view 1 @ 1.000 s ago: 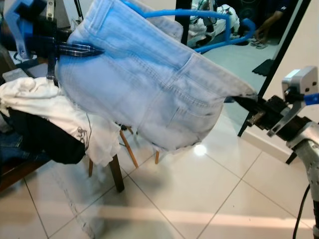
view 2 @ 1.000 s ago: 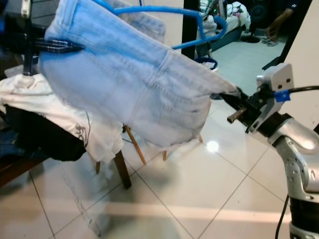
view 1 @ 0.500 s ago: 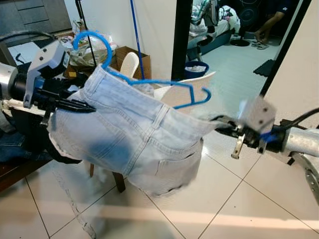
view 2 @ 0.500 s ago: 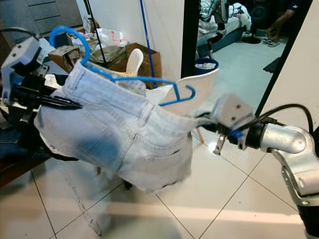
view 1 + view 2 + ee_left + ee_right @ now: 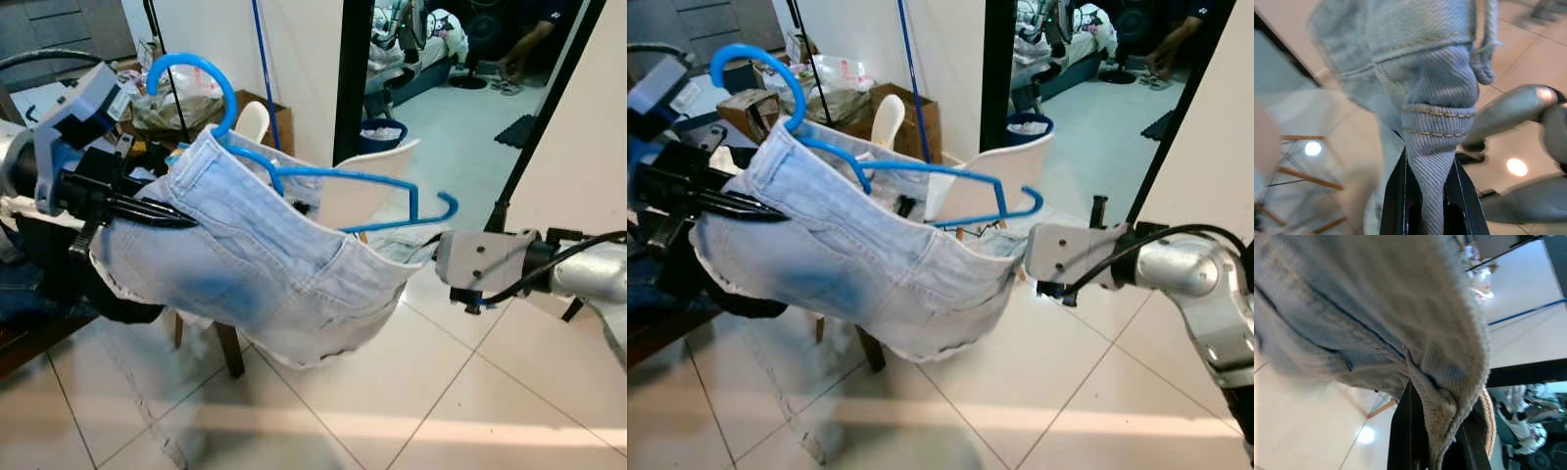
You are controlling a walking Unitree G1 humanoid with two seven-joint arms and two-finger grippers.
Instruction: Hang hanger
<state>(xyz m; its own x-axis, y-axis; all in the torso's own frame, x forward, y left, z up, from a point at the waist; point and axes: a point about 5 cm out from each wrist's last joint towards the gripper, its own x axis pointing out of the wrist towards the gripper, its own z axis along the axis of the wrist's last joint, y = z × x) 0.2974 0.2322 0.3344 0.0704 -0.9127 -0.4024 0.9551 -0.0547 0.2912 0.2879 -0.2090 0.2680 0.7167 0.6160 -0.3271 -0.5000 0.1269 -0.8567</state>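
Tiled floor [image 5: 411, 392] | both claws, left claw [image 5: 1425, 205], right claw [image 5: 1432, 450], clamped on denim shorts [image 5: 245, 264] | blue hanger [image 5: 323, 176] loose at 12 o'clock, may slide out if tilted

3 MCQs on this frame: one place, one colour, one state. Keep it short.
1. Where do the grippers hold the denim shorts?
A. Both at one end
B. One at each end of the waistband
C. Neither touches them

2. What colour is the hanger?
A. Blue
B. White
C. Black

3. State of the left gripper?
A. Open, empty
B. Shut on the hanger
C. Shut on the shorts

Answers:
1 B: the left gripper and right gripper pinch opposite ends.
2 A: hook and bar are bright blue.
3 C: denim is clamped between its black fingers.
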